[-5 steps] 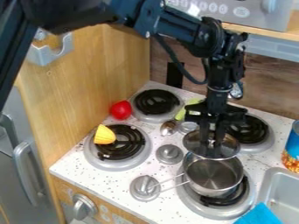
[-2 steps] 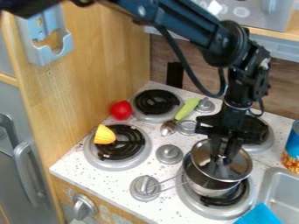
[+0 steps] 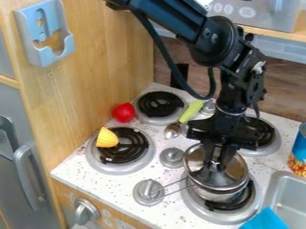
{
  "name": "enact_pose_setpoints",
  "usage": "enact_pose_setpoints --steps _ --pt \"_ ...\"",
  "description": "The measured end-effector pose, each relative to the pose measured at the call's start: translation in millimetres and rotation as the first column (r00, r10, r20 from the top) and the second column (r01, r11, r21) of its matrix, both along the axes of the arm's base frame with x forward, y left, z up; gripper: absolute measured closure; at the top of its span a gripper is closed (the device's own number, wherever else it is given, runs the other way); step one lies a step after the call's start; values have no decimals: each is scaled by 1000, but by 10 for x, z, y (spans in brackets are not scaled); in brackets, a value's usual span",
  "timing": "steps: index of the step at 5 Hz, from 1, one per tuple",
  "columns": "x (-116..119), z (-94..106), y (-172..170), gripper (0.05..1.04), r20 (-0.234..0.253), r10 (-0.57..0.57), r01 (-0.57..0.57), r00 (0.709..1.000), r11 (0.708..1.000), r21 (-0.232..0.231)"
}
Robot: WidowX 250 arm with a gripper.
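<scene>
The gripper (image 3: 215, 163) hangs over the front right burner, shut on the knob of a glass lid (image 3: 229, 175). The lid rests over the mouth of a metal pot (image 3: 216, 195), slightly tilted, covering most of its opening. Whether its rim sits fully on the pot's rim I cannot tell. The pot stands on the front right burner (image 3: 254, 210), its wire handle pointing left over a stove knob.
A yellow item (image 3: 107, 137) lies on the front left burner, and a red ball-like item (image 3: 124, 112) beside the back left burner (image 3: 159, 105). A green-handled spoon (image 3: 191, 111) lies between the back burners. At right are a can (image 3: 299, 154), sink (image 3: 286, 192) and blue cloth (image 3: 266, 220).
The gripper has carried the lid from behind the pot forward and right over it, then slightly left. The pot has stayed on its burner.
</scene>
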State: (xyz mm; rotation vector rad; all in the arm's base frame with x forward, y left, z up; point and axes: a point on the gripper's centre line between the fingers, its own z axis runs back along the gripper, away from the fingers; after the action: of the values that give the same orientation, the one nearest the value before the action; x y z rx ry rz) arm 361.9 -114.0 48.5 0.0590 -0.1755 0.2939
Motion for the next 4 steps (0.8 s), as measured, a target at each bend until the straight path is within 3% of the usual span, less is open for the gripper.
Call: enact_pose_setpoints --steps 4 --pt "109 -108 -1 759 47 -45 45 998 999 -6"
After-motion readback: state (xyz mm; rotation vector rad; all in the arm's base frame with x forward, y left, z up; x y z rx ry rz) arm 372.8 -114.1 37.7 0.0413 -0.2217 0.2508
